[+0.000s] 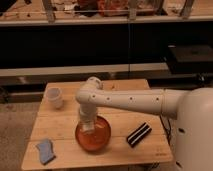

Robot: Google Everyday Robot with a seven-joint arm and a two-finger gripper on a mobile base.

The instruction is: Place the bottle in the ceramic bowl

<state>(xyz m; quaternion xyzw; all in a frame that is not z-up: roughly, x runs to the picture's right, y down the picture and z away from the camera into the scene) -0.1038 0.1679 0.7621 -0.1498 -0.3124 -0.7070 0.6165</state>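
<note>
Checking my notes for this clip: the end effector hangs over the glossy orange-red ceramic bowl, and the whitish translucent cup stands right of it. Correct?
No. The camera view shows the whitish translucent cup left of the glossy orange-red ceramic bowl, farther back; the end effector does hang over the bowl.

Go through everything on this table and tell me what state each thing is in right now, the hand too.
hand: lowered over the ceramic bowl, at the bottle.
bottle: within the bowl's rim, at the hand.
ceramic bowl: upright on the table.
cup: upright, away from the bowl.
blue cloth: crumpled, lying flat.
black bar: lying flat beside the bowl.
</note>
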